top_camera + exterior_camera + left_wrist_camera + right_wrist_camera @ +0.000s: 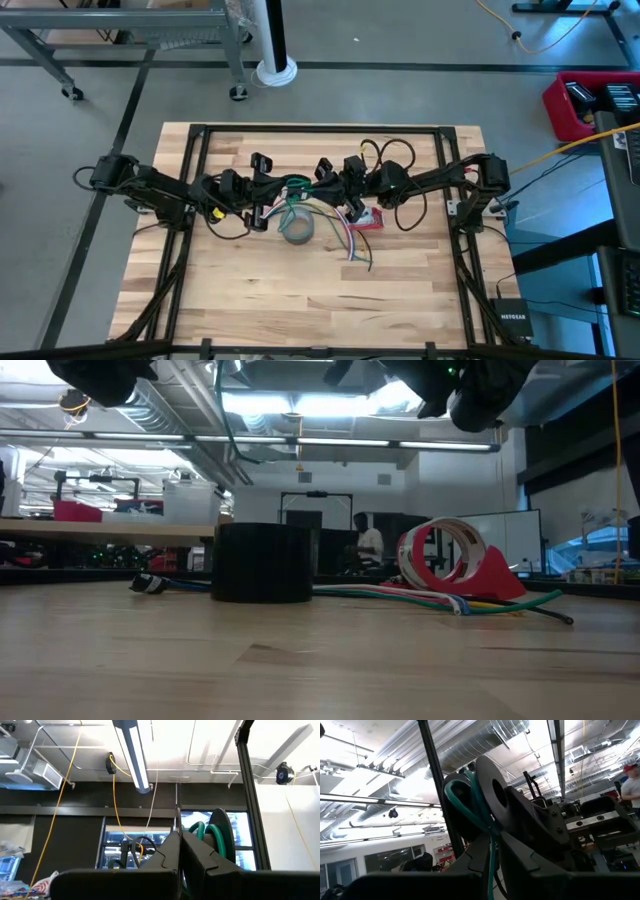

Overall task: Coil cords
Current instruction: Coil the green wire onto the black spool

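We hold one thin green cord (297, 186) — looped, glossy — raised above the wooden table (230, 290) between both grippers. The left gripper (179, 845) has its fingers pressed together; the right gripper (492, 837) pinches the cord. Below: a grey tape roll (298, 228) — squat cylinder — and a red tape dispenser (460, 568).

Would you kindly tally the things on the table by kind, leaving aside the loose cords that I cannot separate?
Grey tape roll: 1
Red tape dispenser: 1
Green cord held up between the two tools: 1
Bundle of loose coloured cords: 1, with strands too tangled to count
Total: 4
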